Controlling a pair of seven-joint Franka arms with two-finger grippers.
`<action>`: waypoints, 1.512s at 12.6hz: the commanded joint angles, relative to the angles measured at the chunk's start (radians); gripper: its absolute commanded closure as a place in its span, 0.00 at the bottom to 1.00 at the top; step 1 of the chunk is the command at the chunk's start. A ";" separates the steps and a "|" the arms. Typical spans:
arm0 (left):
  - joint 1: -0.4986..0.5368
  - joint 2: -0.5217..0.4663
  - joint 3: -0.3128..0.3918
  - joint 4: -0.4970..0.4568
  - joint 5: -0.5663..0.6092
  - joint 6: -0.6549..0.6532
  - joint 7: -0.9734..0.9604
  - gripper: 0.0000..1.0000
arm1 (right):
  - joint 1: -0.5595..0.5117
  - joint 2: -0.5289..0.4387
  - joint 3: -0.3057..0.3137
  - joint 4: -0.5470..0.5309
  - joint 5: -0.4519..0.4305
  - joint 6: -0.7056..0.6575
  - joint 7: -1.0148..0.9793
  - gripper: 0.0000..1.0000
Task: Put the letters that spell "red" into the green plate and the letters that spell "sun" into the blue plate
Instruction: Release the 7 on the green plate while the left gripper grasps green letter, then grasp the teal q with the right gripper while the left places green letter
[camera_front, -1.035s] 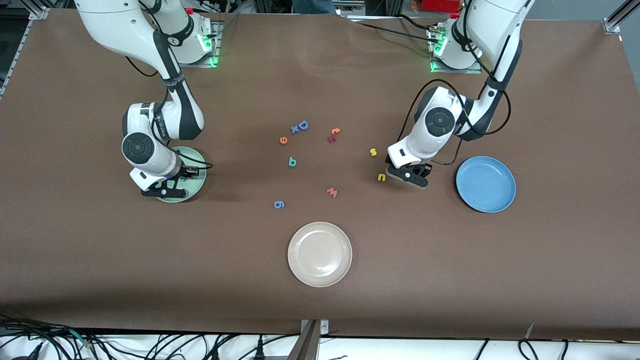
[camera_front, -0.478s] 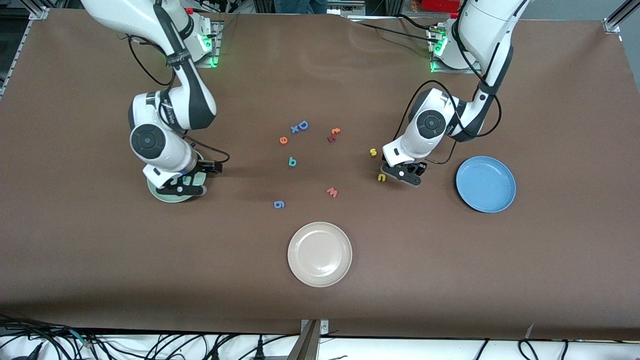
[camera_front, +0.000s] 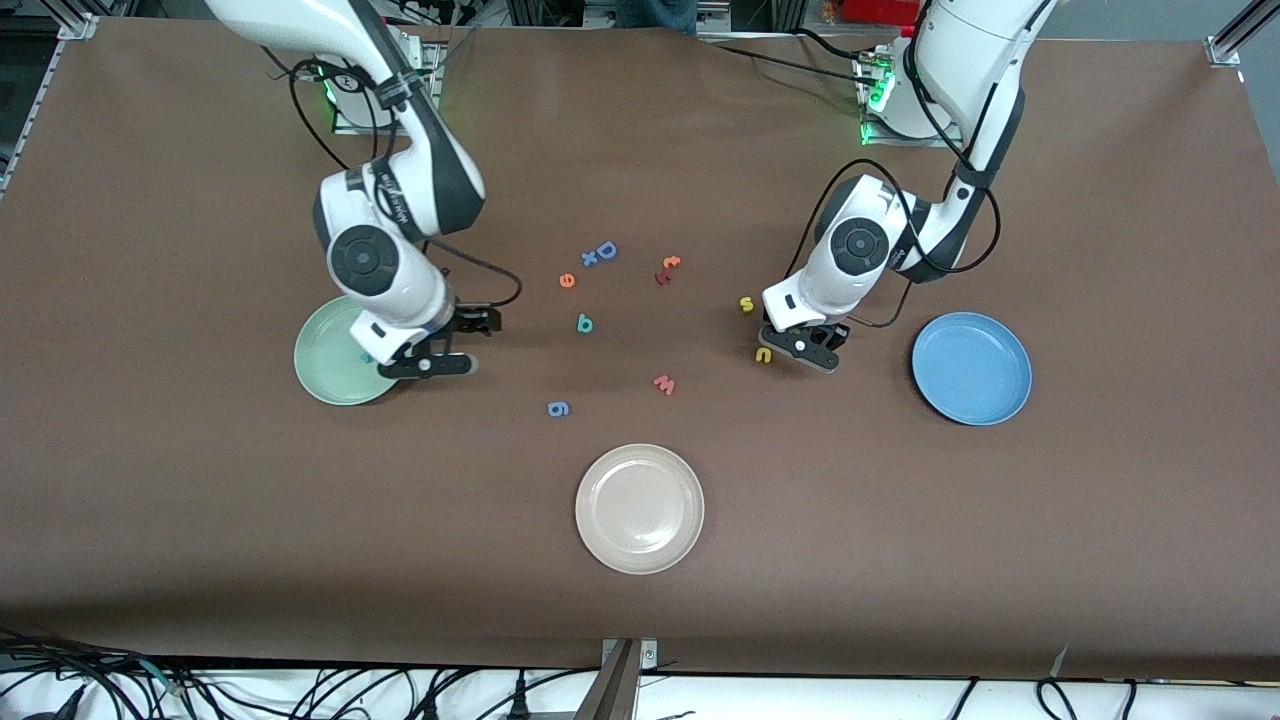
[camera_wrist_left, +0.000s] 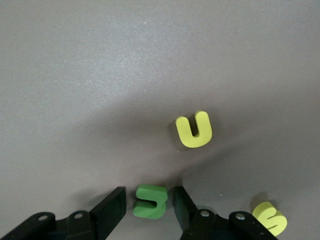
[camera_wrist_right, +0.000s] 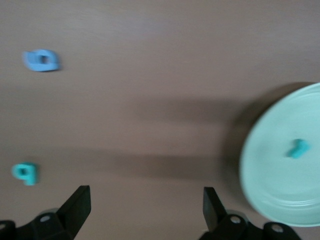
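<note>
A small teal foam letter r (camera_wrist_right: 299, 148) lies in the round pale-green plate (camera_front: 325, 365), toward the right arm's end. The round blue plate (camera_front: 972, 368) sits toward the left arm's end. The round cream plate (camera_front: 639, 508) is at the frame's lower middle (nearest the camera). A green foam letter (camera_wrist_left: 150, 201) lies between the left gripper's (camera_wrist_left: 150, 202) fingers, near a yellow foam u (camera_wrist_left: 194, 130).

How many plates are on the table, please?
3. The green plate lies toward the right arm's end, beside the right pincer. The blue plate lies toward the left arm's end. The cream-white plate lies nearest the front camera. None seems hidden.
</note>
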 joint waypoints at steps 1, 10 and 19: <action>-0.013 0.034 0.013 0.008 -0.010 0.003 0.008 0.61 | 0.030 0.053 0.022 0.077 0.014 -0.005 0.107 0.01; -0.005 -0.025 0.121 0.049 -0.011 -0.028 0.116 0.83 | 0.208 0.197 0.022 0.159 0.012 0.104 0.427 0.24; 0.108 -0.142 0.397 0.072 -0.024 -0.204 0.691 0.83 | 0.283 0.252 0.014 0.127 -0.006 0.184 0.564 0.45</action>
